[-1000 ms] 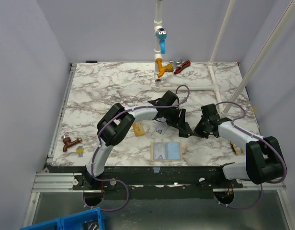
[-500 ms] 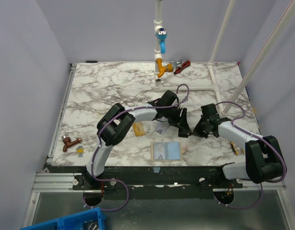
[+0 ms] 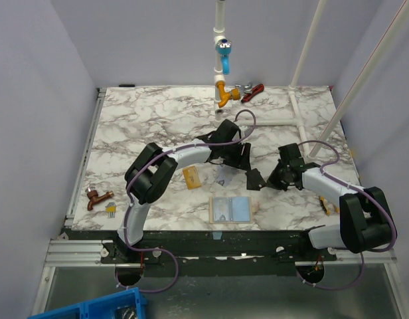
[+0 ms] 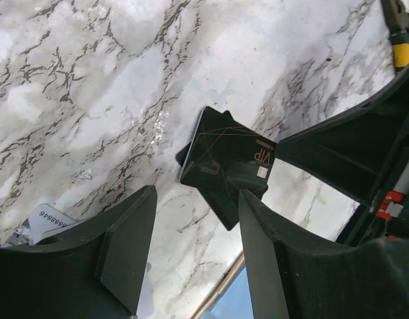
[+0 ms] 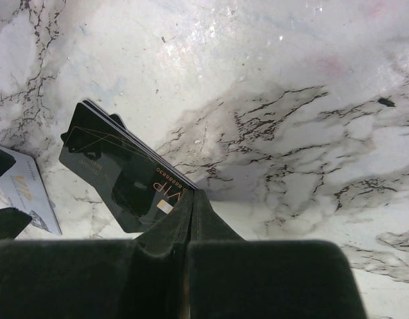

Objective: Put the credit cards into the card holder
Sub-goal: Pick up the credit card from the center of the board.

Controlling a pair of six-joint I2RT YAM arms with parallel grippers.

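Jaws of the right gripper [image 5: 191, 199] are pressed together on one corner of a small fanned stack of thin, glossy black cards [image 5: 115, 169], the top one carrying gold line-work and "VIP" lettering. The stack is held tilted above the white-and-grey marble-patterned table [image 3: 145, 113], with its far end free and its shadow on the surface below.

The left gripper [image 4: 191, 256] is poised close by, jaws about half apart and holding nothing. In the left wrist view the black cards show beyond the gap between the two dark fingers [image 4: 125, 246], clear of both.

The pale blue-silver patterned card [image 3: 223, 177] lies flat on the table near the left gripper. One printed corner of it shows at the lower left of the left wrist view.

The gold-orange rectangular card [image 3: 191, 177] lies flat further to the left, apart from both grippers.

The beige-tan folding card holder [image 3: 231, 209] lies open near the table's front edge. Its light-blue inside faces up and its snap tab sits at its right side. It is just in front of the held black cards and not touching them.
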